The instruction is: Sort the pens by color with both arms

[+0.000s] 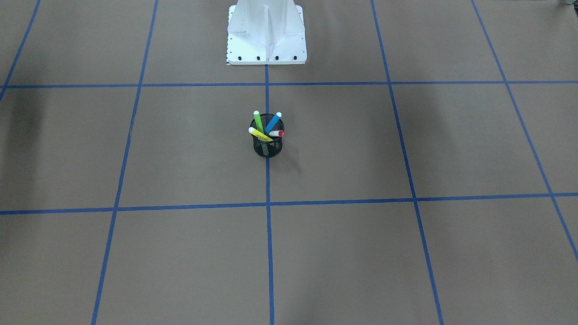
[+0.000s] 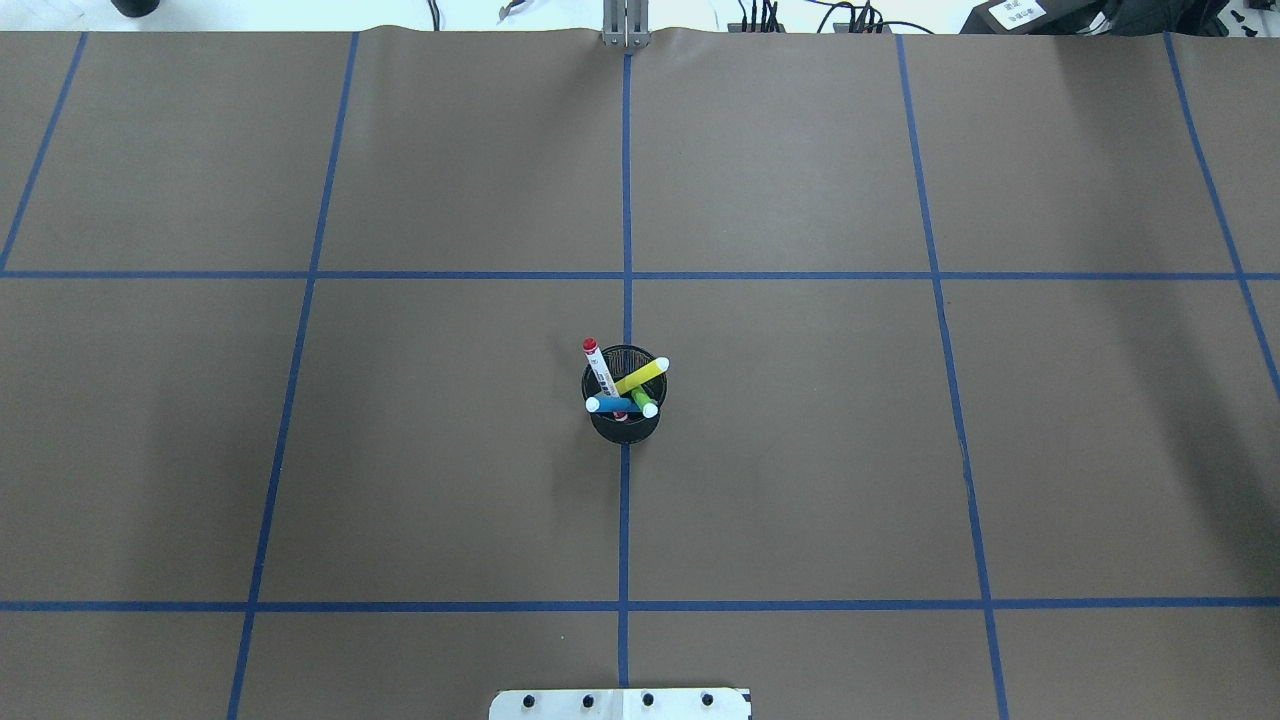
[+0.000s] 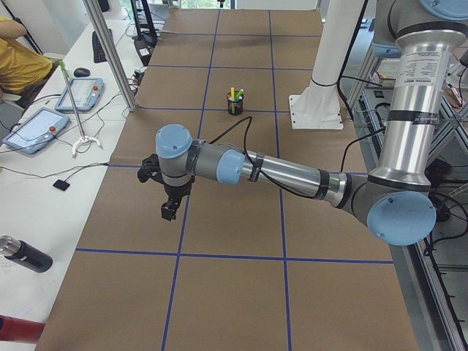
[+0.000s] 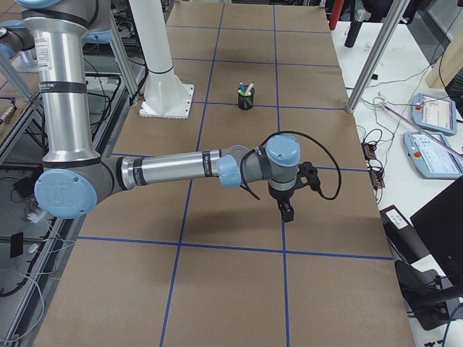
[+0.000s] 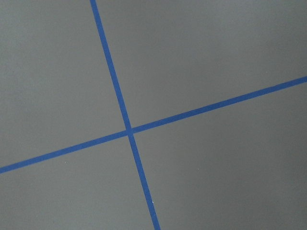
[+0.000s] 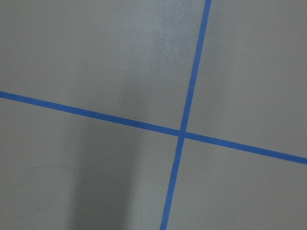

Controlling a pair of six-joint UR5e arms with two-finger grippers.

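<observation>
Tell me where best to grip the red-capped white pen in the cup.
Likely the white barrel just below the red cap, from above: the red-capped white pen leans out past the mesh cup's rim toward the robot's left, so that end stands free.

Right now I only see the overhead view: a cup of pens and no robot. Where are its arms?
Observer: The side view from the robot's left shows the left arm stretched out over the table, the left hand pointing down, well away from the cup.
Visitor: And the other arm?
Observer: The opposite side view shows the right arm stretched out likewise, the right hand hanging above bare paper.
Visitor: Are the hands open?
Observer: I cannot tell. The wrist cameras show only crossed blue tape lines, no fingers.
</observation>
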